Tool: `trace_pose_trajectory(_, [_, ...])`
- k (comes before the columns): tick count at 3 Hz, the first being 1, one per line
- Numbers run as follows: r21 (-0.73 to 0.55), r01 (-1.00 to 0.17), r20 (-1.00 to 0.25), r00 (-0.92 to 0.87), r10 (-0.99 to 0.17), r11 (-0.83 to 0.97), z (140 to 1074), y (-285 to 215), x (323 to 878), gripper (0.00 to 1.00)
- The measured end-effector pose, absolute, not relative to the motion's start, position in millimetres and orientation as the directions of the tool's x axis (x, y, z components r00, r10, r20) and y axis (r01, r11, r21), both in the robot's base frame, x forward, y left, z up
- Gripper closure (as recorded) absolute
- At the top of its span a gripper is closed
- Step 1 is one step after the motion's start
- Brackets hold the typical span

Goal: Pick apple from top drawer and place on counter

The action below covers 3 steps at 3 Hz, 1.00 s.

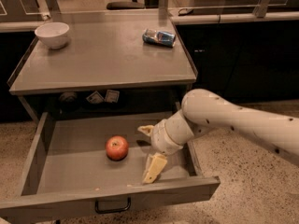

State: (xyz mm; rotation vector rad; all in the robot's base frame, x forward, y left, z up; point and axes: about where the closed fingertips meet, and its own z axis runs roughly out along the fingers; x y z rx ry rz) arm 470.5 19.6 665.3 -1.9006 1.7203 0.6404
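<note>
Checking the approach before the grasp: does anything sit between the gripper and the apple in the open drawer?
Nothing visible does. The gripper is inside the top drawer, open, just to the right of the apple, and only bare drawer floor lies between them.
</note>
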Motion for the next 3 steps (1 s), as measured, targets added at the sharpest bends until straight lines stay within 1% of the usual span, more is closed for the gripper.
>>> trace_pose_trajectory(1, [-0.137,-0.987,-0.777,0.159,-0.609,-0.083,691.1,79.6,459.5,0.00])
trace_pose_trajectory(2, [-0.166,-0.979,-0.793,0.202,-0.575,-0.116,707.8,106.7,451.3,0.00])
trace_pose_trajectory(3, [-0.190,-0.974,-0.760,0.224,-0.610,-0.120,707.2,113.6,455.7,0.00])
